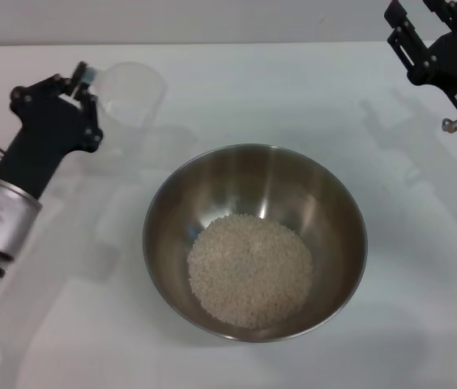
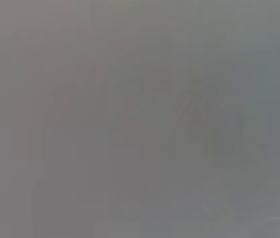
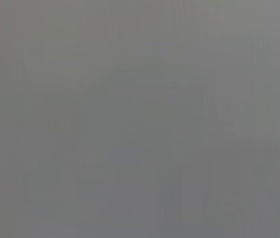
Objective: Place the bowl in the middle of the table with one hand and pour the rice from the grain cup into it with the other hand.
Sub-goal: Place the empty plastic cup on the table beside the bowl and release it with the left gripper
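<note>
All rice [image 1: 249, 269] lies heaped inside the bowl [image 1: 254, 241], mid-counter [image 1: 293, 89], so pouring looks complete. Left end effector [image 1: 83, 85], beyond the bowl's left rim, pinches the cup [image 1: 134, 93] handle, upright, probably to set it down. Right end effector [image 1: 423, 40] sits beyond the right rim, partly open. Only the head view shows anything; both wrist views are blank.
</note>
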Available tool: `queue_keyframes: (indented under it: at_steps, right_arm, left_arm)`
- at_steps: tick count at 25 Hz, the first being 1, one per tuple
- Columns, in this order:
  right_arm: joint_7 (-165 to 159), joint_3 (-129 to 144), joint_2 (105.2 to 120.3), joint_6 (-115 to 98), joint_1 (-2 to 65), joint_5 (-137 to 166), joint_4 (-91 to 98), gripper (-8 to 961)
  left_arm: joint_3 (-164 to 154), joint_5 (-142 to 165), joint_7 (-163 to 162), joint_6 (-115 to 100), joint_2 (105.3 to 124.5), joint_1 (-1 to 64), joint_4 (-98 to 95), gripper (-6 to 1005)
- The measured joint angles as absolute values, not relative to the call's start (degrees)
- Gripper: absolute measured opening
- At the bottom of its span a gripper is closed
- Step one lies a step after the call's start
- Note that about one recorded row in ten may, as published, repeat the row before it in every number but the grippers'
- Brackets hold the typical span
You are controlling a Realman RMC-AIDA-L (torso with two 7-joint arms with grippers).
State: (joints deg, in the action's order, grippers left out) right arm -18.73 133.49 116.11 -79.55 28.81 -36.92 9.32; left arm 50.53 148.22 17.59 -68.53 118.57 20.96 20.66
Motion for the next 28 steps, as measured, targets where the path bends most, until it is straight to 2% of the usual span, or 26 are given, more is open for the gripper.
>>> queue_keyframes:
  at_steps: [9,28]
  right_arm:
    - [-18.59,133.32,116.73,-79.55,28.83,-36.92,9.49,567]
    - [-18.88,133.32,116.81,-79.42,28.83,-36.89,9.49,567]
  left_arm:
    - [51.85,148.42,-0.31,-60.38,118.51,22.47,17.48,112]
    - [51.87,148.33,-2.16,-53.72,118.83,22.94,16.37,127]
